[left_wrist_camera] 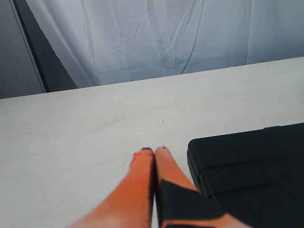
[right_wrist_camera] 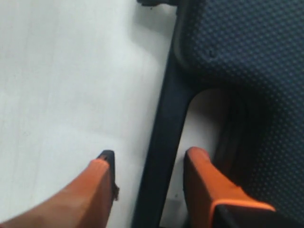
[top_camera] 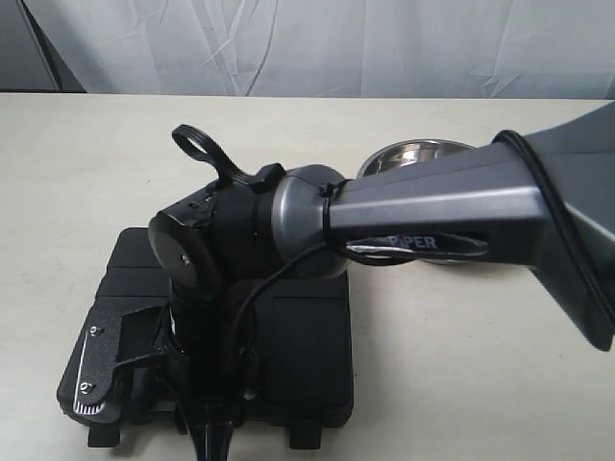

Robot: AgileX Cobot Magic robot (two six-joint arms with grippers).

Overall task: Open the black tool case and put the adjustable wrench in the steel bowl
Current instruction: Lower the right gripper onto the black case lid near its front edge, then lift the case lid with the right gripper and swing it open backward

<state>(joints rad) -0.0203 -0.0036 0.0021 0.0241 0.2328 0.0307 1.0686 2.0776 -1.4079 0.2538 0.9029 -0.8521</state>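
Opening step in hand. My right end effector (right_wrist_camera: 151,156) is standing open and empty, straddling the handle bar (right_wrist_camera: 164,142) of the black tool case (top_camera: 298,351), which is lying closed on the counter (top_camera: 480,384). My left end effector (left_wrist_camera: 154,151) is sitting closed and empty beside the case. The adjustable wrench is not showing. The steel bowl (top_camera: 413,154) is sitting beyond the case. The next move, I judge, calls for raising the lid.

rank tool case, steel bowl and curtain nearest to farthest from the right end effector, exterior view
1. black tool case, directly under the right end effector, lower left
2. steel bowl, farther back, right side
3. white curtain, behind the table
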